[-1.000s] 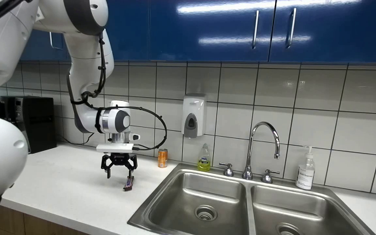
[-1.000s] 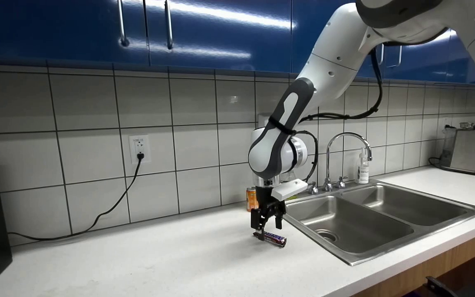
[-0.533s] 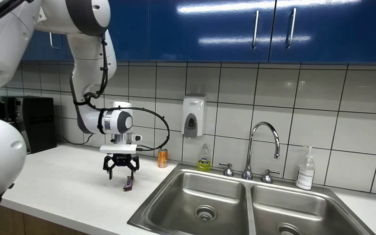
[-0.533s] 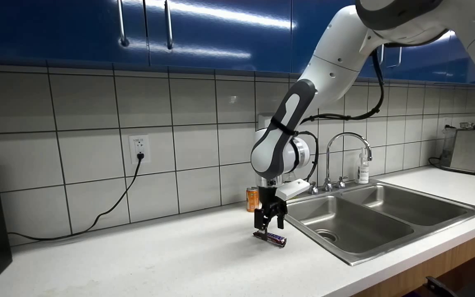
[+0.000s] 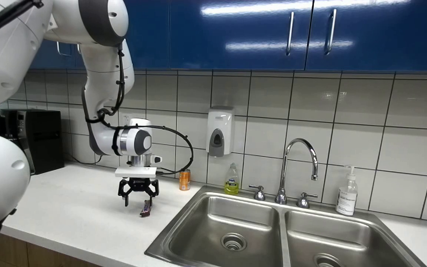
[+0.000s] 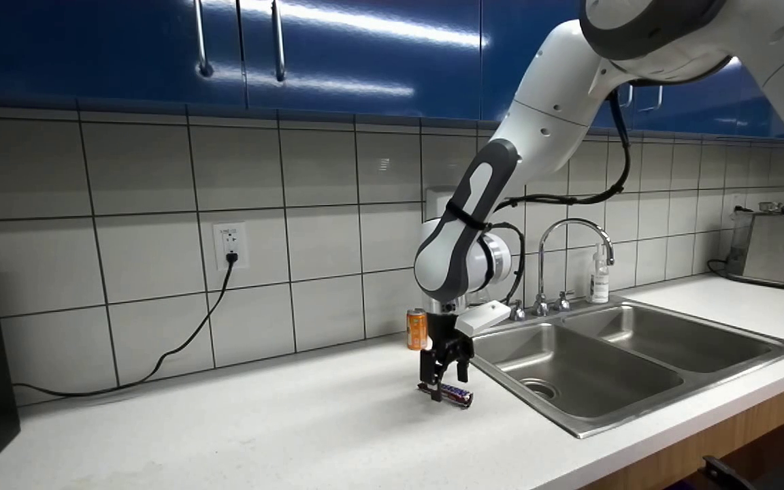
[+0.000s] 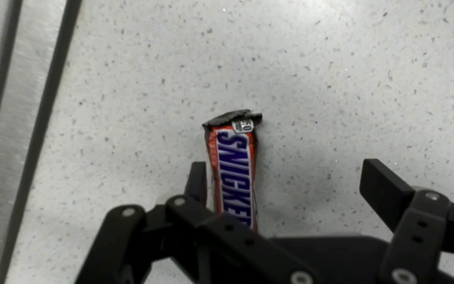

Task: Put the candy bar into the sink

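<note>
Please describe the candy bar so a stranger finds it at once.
From the steel sink, go to the white counter beside it, where the hand hangs open. By its finger nearer the sink is the candy bar: small, lettered SNICKE…, lying flat, unlike the upright orange can.

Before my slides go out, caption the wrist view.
Candy bar between open jaws, close to one fingertip, sink rim at frame left.

White arm (image 5: 106, 70), charcoal bands (image 5: 96, 22), strapped black cable (image 6: 569, 200); black pincer (image 7: 285, 178) with blurred screws (image 7: 301, 277), probably bare metal.
</note>
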Available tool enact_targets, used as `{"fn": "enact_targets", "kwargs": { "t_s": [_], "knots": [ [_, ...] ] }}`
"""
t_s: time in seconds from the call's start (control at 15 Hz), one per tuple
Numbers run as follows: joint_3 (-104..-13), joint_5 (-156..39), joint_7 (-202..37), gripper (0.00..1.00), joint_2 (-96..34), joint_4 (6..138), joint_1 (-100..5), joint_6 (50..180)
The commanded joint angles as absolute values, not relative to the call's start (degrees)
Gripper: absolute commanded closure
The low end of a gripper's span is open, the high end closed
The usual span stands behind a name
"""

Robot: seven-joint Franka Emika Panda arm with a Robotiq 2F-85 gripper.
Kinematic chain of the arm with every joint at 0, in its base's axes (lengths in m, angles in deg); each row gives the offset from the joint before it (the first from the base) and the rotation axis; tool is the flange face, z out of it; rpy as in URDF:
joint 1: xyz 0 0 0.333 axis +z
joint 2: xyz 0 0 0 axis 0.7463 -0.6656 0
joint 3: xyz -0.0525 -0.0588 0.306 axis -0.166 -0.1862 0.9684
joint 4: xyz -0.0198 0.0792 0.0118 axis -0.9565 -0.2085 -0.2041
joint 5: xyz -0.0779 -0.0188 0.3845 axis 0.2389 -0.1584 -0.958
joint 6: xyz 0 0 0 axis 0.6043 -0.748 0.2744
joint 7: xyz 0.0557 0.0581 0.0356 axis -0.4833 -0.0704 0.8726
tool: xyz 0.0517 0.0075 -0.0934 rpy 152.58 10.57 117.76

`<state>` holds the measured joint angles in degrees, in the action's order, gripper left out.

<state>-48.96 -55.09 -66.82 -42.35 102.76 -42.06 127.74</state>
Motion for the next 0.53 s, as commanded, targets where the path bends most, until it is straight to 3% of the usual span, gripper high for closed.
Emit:
{"fn": "enact_targets", "kwargs": {
  "t_s": [0.0, 0.47],
  "knots": [
    [-48.5, -54.7, -65.1, 0.0, -43.8, 101.0, -43.1, 128.6],
    [-49.2, -54.1, -65.1, 0.0, -46.1, 98.3, -43.0, 128.6]
  ]
}}
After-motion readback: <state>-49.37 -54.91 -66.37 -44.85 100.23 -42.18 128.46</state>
